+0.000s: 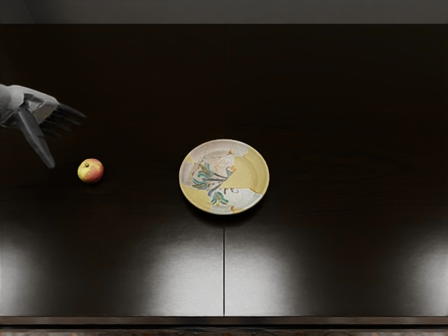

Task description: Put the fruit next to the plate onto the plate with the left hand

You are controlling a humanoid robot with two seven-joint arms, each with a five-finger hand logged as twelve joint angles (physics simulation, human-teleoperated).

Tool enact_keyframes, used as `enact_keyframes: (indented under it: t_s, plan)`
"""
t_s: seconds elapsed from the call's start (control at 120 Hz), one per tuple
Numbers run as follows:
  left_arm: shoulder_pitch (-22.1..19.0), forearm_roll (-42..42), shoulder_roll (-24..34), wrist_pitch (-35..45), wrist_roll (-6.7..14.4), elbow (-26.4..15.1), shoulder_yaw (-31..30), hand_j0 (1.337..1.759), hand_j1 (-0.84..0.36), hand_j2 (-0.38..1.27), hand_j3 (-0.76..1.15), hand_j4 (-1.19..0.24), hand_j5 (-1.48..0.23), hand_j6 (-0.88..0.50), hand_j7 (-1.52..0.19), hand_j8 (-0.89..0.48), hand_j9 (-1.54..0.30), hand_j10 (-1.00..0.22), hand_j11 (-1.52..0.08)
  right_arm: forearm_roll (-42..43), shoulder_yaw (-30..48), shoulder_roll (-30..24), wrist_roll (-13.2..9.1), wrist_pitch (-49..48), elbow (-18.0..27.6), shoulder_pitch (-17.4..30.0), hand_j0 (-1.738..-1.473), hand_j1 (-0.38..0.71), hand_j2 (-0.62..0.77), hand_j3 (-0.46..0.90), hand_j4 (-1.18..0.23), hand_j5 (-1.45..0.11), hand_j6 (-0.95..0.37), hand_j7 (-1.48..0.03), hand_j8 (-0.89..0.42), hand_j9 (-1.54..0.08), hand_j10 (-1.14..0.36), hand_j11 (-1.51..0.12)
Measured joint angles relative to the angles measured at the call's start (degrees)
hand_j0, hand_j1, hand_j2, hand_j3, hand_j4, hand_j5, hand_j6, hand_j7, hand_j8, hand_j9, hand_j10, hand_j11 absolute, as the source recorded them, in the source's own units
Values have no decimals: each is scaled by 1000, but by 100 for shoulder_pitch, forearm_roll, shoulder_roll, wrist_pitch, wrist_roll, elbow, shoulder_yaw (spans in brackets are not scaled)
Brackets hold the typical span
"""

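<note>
head view: left hand (38, 122) spread, empty, above-left of apple (90, 170) (on table, left of plate (257, 162)). reach step; next it likely lowers and closes round fruit.

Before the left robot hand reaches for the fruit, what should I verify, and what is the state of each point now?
1. Left robot hand open, holding nothing: ok.
2. Apple lying free on the table, beside the plate: ok.
3. Robot hand over the apple: not ok, it is up and left of it.
4. Plate has room for the apple: ok.
5. Hand height above the table: cannot tell.
</note>
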State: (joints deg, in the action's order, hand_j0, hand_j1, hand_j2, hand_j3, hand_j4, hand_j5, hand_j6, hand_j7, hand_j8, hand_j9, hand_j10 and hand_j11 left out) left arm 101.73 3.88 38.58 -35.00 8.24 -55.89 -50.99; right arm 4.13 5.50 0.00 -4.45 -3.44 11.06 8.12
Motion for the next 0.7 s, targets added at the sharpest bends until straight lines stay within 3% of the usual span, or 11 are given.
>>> enact_keyframes:
  t_s: [0.333,0.417,0.5,0.608,0.7]
  plan:
    - [0,-122,121,0,2,7,141,1658,308,7,0,-36,-45,-36,-45,-36,-45,-35,-45,0,-13,0,0,9,22,0,-1658,-328,-4,0,-17,-22,-17,-22,-17,-22,-17,-22]
    - [236,-204,65,-1,2,6,136,1658,307,7,0,-36,-46,-37,-46,-36,-46,-36,-46,0,-13,0,-1,9,20,2,-1658,-329,-3,0,-17,-22,-17,-22,-17,-22,-17,-22]
    - [655,-186,-676,-1,2,-1,-202,1658,311,7,0,-33,-42,-33,-42,-33,-42,-33,-42,0,-14,0,0,10,20,2,-1658,-328,-3,0,-17,-22,-17,-22,-17,-22,-17,-22]
    - [1397,377,-2038,0,-1,-29,-1397,1658,319,5,0,-27,-33,-27,-33,-27,-33,-26,-33,0,-14,0,1,10,21,1,-1658,-329,-3,0,-17,-22,-17,-22,-17,-22,-17,-22]
    - [1446,954,-2612,116,0,-253,-2201,1658,325,4,0,-21,-27,-21,-26,-21,-26,-21,-26,0,-13,0,1,10,19,1,-1658,-328,-4,0,-18,-23,-18,-23,-18,-23,-18,-23]
